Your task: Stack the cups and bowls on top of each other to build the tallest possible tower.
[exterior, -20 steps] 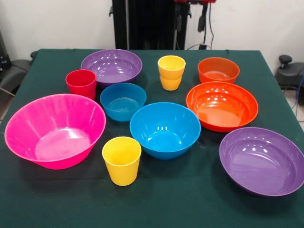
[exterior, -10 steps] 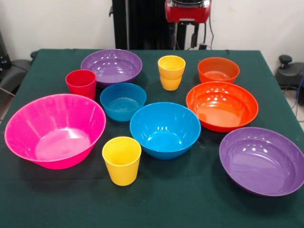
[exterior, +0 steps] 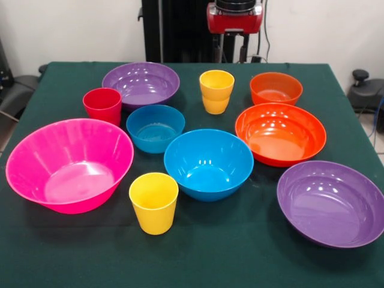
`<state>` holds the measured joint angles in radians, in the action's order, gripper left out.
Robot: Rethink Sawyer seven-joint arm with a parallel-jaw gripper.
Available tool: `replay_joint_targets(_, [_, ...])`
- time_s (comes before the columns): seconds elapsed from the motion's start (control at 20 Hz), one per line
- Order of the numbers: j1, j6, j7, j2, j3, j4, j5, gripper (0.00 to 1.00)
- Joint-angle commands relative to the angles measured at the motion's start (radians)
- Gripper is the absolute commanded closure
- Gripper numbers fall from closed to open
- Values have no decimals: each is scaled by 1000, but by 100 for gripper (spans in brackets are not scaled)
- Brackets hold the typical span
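Observation:
All bowls and cups stand apart on the green table [exterior: 198, 252]; no tower stands. The big pink bowl [exterior: 69, 165] is at the near left. One purple bowl [exterior: 141, 84] is at the far left, the other [exterior: 333, 203] at the near right. The small blue bowl [exterior: 155, 128] and big blue bowl [exterior: 208, 163] are in the middle. The small orange bowl [exterior: 276, 88] and big orange bowl [exterior: 280, 133] are at the right. A red-pink cup [exterior: 102, 105], a yellow cup [exterior: 153, 202] and a ridged yellow cup [exterior: 216, 91] stand upright. My gripper [exterior: 234, 45] hangs empty at the top edge, beyond the ridged yellow cup.
The black pedestal [exterior: 180, 30] stands behind the table's far edge. A chair [exterior: 18, 90] is at the far left and a dark stand [exterior: 363, 90] at the far right, both off the table.
My arm's red head has come down into the picture at the top and shifted slightly left. No bowl or cup has moved.

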<state>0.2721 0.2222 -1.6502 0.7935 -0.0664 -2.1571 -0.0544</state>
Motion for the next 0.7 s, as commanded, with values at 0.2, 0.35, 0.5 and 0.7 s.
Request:
replay_joint_targets(0.2, [-9, 37, -92, 16, -86, 2, -23, 0])
replay_joint_targets(0.35, [-25, 75, -90, 27, -79, 20, -14, 0])
replay_joint_targets(0.5, [-41, 82, -103, 22, -77, 30, -2, 0])
replay_joint_targets(0.7, [-77, 88, -131, 22, -57, 41, 13, 0])
